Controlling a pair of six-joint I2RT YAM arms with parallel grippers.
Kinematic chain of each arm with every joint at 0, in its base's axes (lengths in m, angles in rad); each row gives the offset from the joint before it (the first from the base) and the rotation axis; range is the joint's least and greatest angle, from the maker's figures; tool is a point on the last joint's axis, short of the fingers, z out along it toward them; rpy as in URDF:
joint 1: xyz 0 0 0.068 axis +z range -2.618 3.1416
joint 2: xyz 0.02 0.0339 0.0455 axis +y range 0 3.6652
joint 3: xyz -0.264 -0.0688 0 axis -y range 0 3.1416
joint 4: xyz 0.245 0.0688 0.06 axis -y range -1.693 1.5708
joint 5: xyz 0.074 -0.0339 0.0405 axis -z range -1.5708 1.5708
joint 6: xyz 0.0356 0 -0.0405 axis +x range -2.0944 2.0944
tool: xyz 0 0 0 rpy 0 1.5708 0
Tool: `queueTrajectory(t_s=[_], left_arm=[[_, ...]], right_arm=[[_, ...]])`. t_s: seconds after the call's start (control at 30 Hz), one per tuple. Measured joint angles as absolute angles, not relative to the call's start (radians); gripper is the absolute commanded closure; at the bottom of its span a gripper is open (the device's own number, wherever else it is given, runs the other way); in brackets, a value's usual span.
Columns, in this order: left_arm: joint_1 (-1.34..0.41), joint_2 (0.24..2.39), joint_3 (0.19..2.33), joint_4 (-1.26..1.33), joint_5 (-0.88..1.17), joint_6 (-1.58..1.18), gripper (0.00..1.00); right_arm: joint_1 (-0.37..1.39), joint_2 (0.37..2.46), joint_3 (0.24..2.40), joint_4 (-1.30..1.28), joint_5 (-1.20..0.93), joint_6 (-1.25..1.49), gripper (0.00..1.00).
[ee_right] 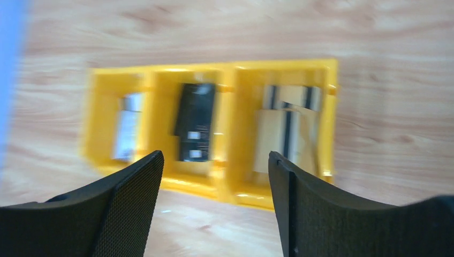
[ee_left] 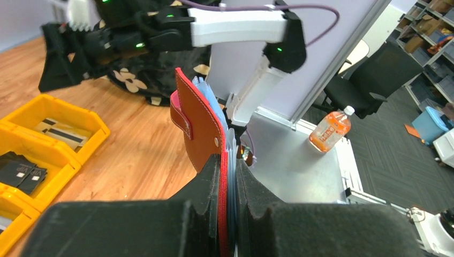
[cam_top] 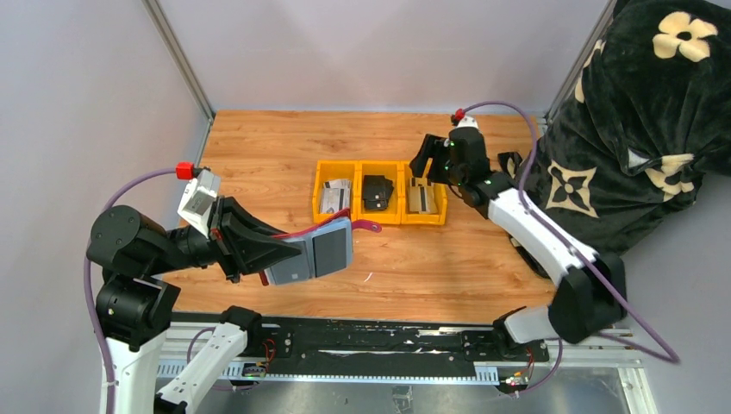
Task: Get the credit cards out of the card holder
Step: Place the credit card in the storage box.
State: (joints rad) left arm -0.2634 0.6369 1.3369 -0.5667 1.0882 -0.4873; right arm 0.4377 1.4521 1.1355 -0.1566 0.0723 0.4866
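Beneath the parted right gripper [ee_right: 214, 206], thin tan credit cards [ee_right: 289, 130] are laid in a yellow bin [ee_right: 332, 115]. The flat maroon card holder [ee_left: 199, 126] is clamped by the left gripper [ee_left: 230, 214], possibly unemptied.

Overhead camera looks down; all views share yellow bins [cam_top: 380, 219].

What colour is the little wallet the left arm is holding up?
The card holder is dark red with pale stitching along its edge; it shows best in the left wrist view.

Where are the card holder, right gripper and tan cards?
card holder [ee_left: 201, 126]: left wrist view, red outer cover.
right gripper [ee_right: 214, 155]: right wrist view, midway between fingertips.
tan cards [ee_right: 274, 140]: right wrist view, top card.
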Motion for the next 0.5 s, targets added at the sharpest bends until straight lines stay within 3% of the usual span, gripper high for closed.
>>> queueTrajectory(t_s=[0.23, 0.37, 0.5], left_arm=[[-0.263, 0.630, 1.317, -0.493, 1.028, -0.522, 1.00], [-0.263, 0.635, 1.302, -0.424, 0.973, -0.569, 1.00], [-0.263, 0.649, 1.298, -0.357, 0.916, -0.611, 1.00]], right_arm=[[0.545, 1.071, 0.992, 0.165, -0.213, 0.661, 0.22], [0.654, 0.998, 0.842, 0.571, -0.430, 0.817, 0.21], [0.771, 1.020, 0.769, 0.820, -0.530, 0.904, 0.21]])
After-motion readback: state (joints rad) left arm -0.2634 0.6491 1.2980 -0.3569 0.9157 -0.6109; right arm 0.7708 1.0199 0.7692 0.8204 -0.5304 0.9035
